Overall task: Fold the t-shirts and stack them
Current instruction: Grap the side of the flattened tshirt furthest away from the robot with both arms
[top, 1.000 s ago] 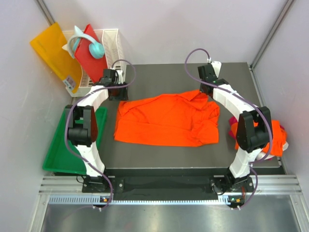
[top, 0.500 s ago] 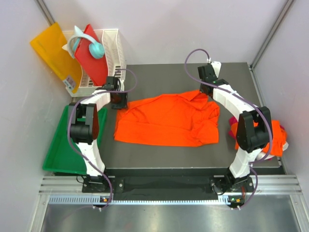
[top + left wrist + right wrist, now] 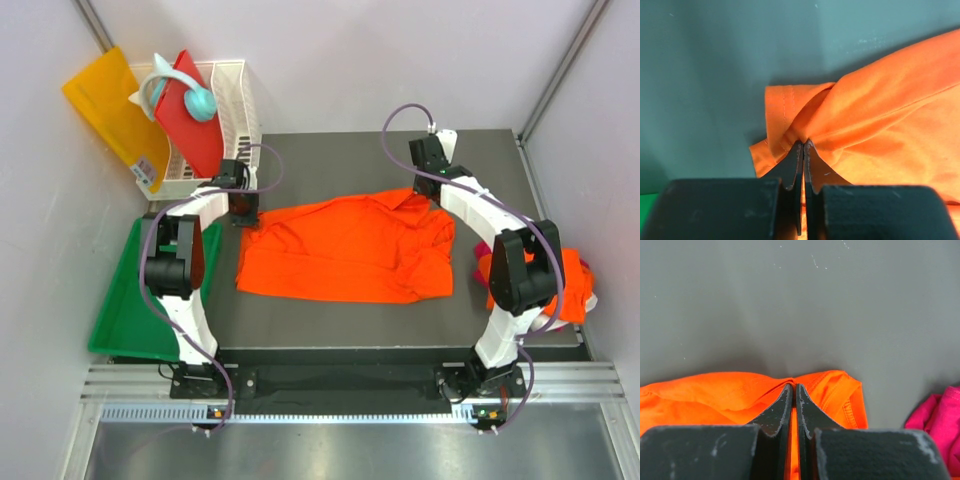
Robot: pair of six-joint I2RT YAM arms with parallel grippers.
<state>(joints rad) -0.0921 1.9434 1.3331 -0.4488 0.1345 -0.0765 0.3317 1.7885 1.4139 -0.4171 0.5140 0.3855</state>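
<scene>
Grey tabletop (image 3: 350,325) carries one bright orange t-shirt (image 3: 345,250), lying crumpled across its middle, its right side bunched and doubled over. Within the last second the left gripper (image 3: 803,146) has slid in and snapped closed on the shirt's far-left corner, and the cloth puckers at its tips. The right gripper (image 3: 793,388) already pinches the far-right corner. With both far corners seemingly secured, a lift or fold looks ready. More shirts (image 3: 575,285) lie heaped by the table's right edge.

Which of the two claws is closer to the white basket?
Left. The left gripper sits close by the white basket, pinching a corner of the orange t-shirt; the right gripper pinches the opposite corner, far across the table.
</scene>
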